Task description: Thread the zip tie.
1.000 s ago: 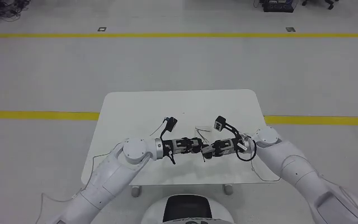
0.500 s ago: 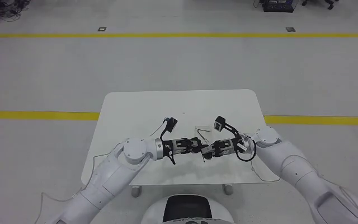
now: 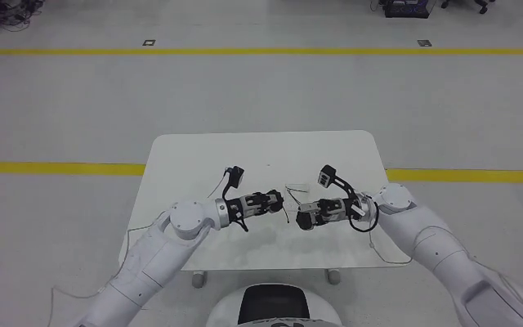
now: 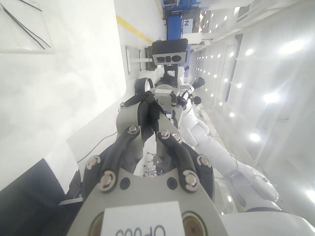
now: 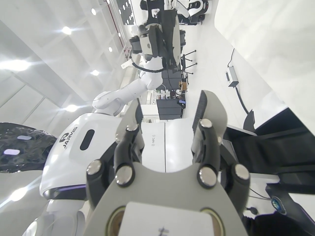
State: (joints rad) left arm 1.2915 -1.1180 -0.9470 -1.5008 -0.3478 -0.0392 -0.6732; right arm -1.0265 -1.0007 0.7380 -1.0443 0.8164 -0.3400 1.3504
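Item: left tool (image 4: pixel 147 101), clenched, its pads pressed flat together at the tips. A thin black zip tie (image 3: pixel 286 211) appears to be nipped there and to hang down just over the worktop (image 3: pixel 204 155), though the strand is too fine to tell head from tail. Purpose of the hold, as judged: to draw the tie away from the other arm, which has just let go of it. Whether the tie is already looped cannot be told. Item: right tool (image 5: pixel 171 99), released, its jaws standing wide with nothing between them. It faces the left tool across a short gap, near but not touching, and has just let go of the tie, the two tools now drawing apart. Pose: both forearms lie low over the near half of the worktop, elbows out to either side. The wrists are turned inward so that the two tools point at each other almost in line, the left a little farther from the robot than the right. Beyond the tools: spare ties (image 4: pixel 23 26), thin and black, lying loose on a clear sheet (image 4: pixel 14 41) towards the middle of the worktop, touched by neither tool.
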